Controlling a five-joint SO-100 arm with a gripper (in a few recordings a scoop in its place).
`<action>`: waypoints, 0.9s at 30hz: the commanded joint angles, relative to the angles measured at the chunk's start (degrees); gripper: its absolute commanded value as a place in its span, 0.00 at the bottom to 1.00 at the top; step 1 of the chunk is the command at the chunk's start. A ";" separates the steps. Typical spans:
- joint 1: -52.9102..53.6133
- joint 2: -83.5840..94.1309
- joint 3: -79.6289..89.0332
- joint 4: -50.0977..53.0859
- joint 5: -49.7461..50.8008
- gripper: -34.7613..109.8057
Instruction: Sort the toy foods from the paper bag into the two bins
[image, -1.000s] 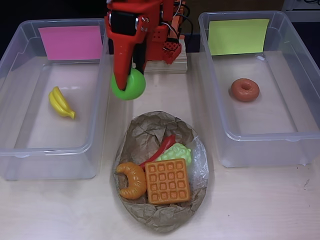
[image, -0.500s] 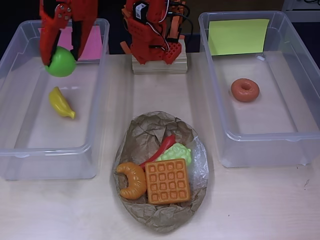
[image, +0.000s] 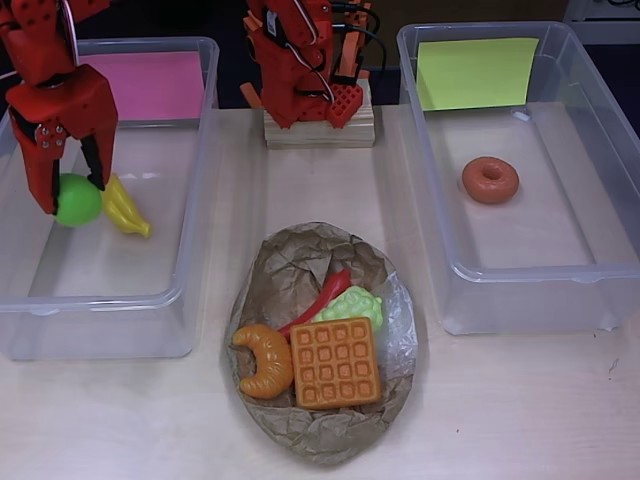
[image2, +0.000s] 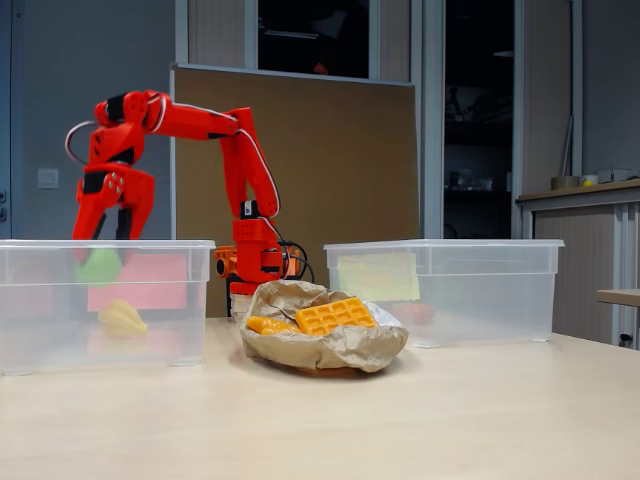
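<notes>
The round, bright green plastic apple (image: 76, 200) sits between the two red fingers of the gripper (image: 72, 195), which are closed against its sides. In the overhead view the apple is smooth and evenly coloured with a faint sheen, its top showing between the fingers. In the fixed view the apple (image2: 100, 265) shows as a blurred pale green shape through the tub wall, hanging above the tub floor, with the gripper (image2: 105, 255) reaching down past the rim.

Gripper and apple are inside the large clear plastic tub with the pink paper sheet (image: 190, 200). Just right of the gripper, clear of the apple, lies the yellow plastic banana bunch (image: 125, 208) on the tub floor.

Further right, well apart from the gripper and nearer the camera, is the crumpled brown paper bag flattened to an oval (image: 320, 425). On it rest an orange toy croissant (image: 264, 360), a square orange waffle (image: 335, 362), a long red chili (image: 325, 298) and a pale green bunch of grapes (image: 355, 303), the last two partly under the waffle.

Far right stands the clear plastic tub with the yellow-green sheet (image: 590, 270), holding a brown ring donut (image: 490, 180).
</notes>
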 joint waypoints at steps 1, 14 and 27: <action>-0.97 -4.75 -4.83 -0.53 -1.76 0.39; -4.04 -15.91 -9.05 -2.11 -4.57 0.43; -4.31 -12.39 -10.20 1.32 -7.12 0.49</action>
